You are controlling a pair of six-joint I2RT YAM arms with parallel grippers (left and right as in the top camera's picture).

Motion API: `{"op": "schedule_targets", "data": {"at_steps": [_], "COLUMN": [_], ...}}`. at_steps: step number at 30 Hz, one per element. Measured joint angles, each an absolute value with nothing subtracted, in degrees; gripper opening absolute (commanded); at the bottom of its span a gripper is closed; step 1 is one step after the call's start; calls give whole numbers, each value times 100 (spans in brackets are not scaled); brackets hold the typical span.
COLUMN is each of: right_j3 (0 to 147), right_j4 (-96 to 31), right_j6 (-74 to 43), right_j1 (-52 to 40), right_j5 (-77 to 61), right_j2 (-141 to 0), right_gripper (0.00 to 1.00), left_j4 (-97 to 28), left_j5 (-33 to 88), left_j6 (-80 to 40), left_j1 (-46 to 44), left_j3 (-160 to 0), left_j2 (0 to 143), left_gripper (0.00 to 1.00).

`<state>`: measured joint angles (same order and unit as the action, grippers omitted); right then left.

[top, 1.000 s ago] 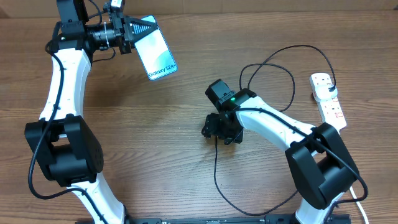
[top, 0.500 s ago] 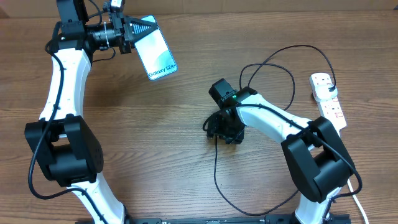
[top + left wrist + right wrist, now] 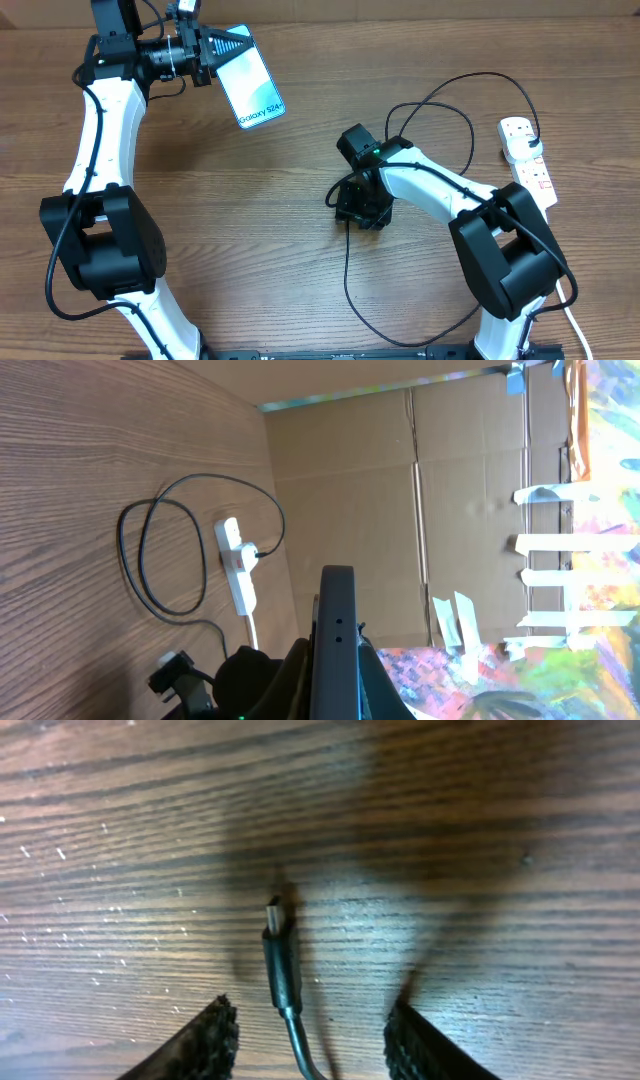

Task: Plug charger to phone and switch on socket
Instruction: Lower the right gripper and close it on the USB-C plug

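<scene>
The right claw (image 3: 312, 1032), part open and empty, is straddling the thin black charger cable's plug tip (image 3: 280, 955), which is lying lengthwise between its fingers and pointing up-frame. The left claw (image 3: 232, 45) is clamping the slim bright-screened phone (image 3: 258, 90) at the overhead view's upper left.

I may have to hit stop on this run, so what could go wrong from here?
1. The charger tip lies flat on the table between the open right fingers; being thin, it may slip or get pinched crooked.
2. The charger cable lies in loose loops and runs to the socket; lifting the tip could snag it or tug the socket.
3. The left gripper holds the phone by one end, so pushing the tip in might twist it.
</scene>
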<state>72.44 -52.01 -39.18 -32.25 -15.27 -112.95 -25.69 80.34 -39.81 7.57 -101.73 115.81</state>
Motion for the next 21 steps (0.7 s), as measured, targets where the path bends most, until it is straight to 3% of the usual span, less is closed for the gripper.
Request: {"op": "schedule_targets", "data": {"at_steps": [10,21], "right_j3": [7288,7295], "right_j4": [-5159,-5046], "right_j6": [-3933,-4012], "right_j1": [-3225,-3223], "right_j5": [-1522,-1522], "right_j2": [-11334,-11351], "right_gripper": [35,29], "left_j4": [-2569,-2569], "left_j5": [8036,8034], "left_j6": [-3981,-3981], "left_j1": [757,757], "left_j3": [-10173,-10173], "left_j2": [11581,11581], "left_gripper": [4,4]}}
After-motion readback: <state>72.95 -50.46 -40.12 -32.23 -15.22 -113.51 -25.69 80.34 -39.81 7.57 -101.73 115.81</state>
